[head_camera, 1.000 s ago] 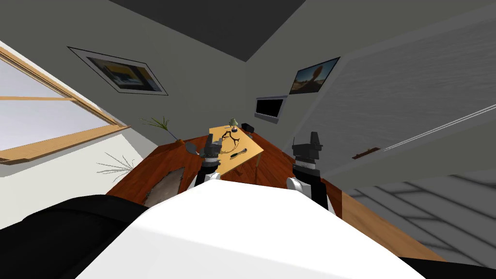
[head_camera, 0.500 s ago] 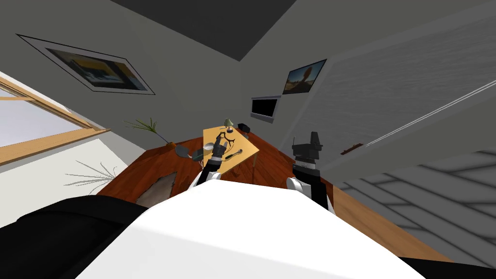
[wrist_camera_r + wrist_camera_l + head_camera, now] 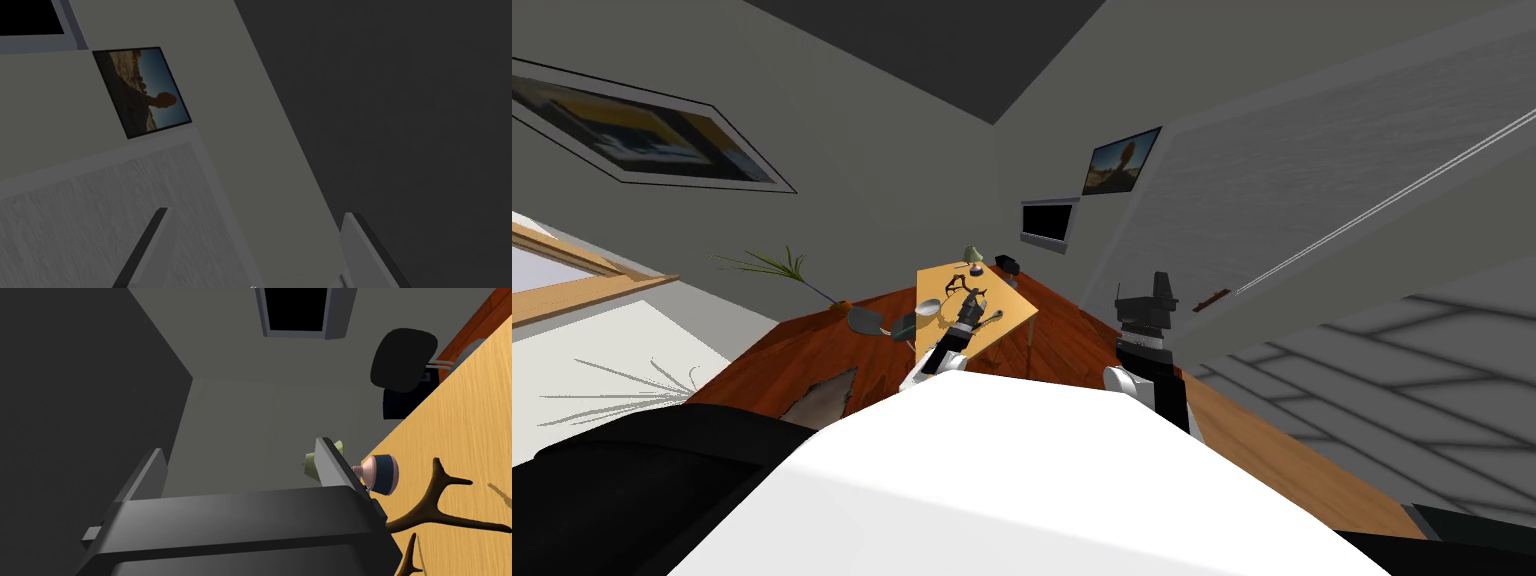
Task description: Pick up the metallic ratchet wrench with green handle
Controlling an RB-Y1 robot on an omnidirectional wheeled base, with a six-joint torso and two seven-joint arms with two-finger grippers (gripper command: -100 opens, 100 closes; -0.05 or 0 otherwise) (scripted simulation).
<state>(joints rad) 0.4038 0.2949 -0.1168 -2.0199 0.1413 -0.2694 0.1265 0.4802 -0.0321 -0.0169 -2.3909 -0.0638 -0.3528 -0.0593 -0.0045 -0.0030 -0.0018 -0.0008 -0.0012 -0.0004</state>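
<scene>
Well, I am looking down at a red-brown wood floor [image 3: 812,345], and a light wood table [image 3: 937,282] is standing on it at about 12 o'clock from me. My left gripper [image 3: 240,447] is hanging over the near half of that table. Its two fingers are standing wide apart, and they are holding nothing. My right gripper [image 3: 256,212] is sitting off the table at about 2 o'clock from me, up in the air by a grey wall. Its fingers are standing wide apart too, with nothing between them.

A dark, branchy antler [image 3: 961,289] is lying on the table at about 11 o'clock from the left gripper, close by its dark body. The wrench [image 3: 992,318] is lying flat on the table at about 3 o'clock from the left gripper, just beside it and not between the fingers. It is looking too small for me to tell the colour of its handle. A black chair [image 3: 1005,263] is standing on the floor beyond the far end of the table, at about 1 o'clock from the antler. A little pink and blue knob [image 3: 381,473] is standing on the table near one left finger, and a small green thing [image 3: 311,464] is peeking out from behind that finger.
</scene>
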